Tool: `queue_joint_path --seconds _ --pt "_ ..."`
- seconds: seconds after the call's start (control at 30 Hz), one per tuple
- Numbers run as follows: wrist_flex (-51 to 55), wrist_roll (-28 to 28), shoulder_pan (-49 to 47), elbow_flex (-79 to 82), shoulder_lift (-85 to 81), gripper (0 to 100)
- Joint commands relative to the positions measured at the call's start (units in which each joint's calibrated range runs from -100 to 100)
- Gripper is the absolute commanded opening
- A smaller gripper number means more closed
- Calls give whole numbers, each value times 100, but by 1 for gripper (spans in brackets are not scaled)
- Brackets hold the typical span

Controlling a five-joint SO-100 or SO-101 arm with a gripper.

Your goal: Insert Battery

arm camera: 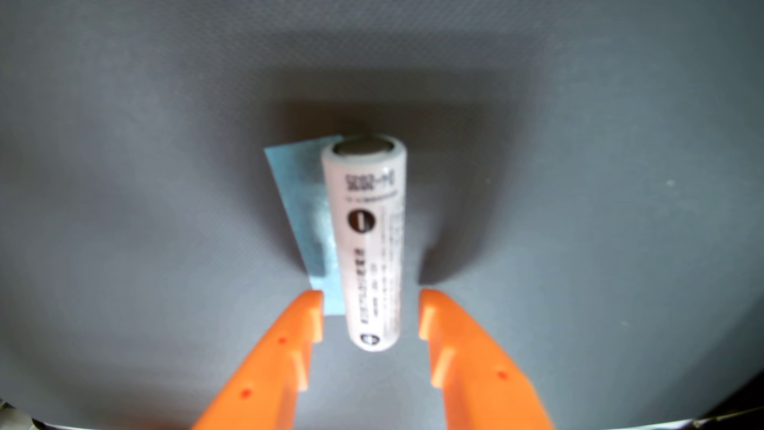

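Orange plastic end effector (371,308), two stepped fingers (285,359) dotted with small red marks.

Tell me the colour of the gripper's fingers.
Orange, plain in the wrist view: fingers either side of the battery.

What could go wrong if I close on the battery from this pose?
The gripper is open, its orange fingers flanking only the near end of the battery. Gripped that far from its middle, the cell could pivot or slip. It sits roughly midway between the fingers in the wrist view, but one finger may still touch first and roll it sideways. The battery lies partly on a blue piece, which might shift along with it. No battery holder is in view.
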Motion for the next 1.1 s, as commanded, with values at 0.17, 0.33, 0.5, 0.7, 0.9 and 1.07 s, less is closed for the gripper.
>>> queue_joint_path --seconds 0.17,0.33,0.5,0.7,0.9,1.07 --pt "-56 22 -22 33 -13 10" --pt "-56 22 -105 105 104 10" --pt "-56 22 -140 -39 337 6" --pt "-22 22 -81 -75 337 2" --pt "3 22 -152 -84 312 2" --pt "452 -40 -140 -526 229 2"
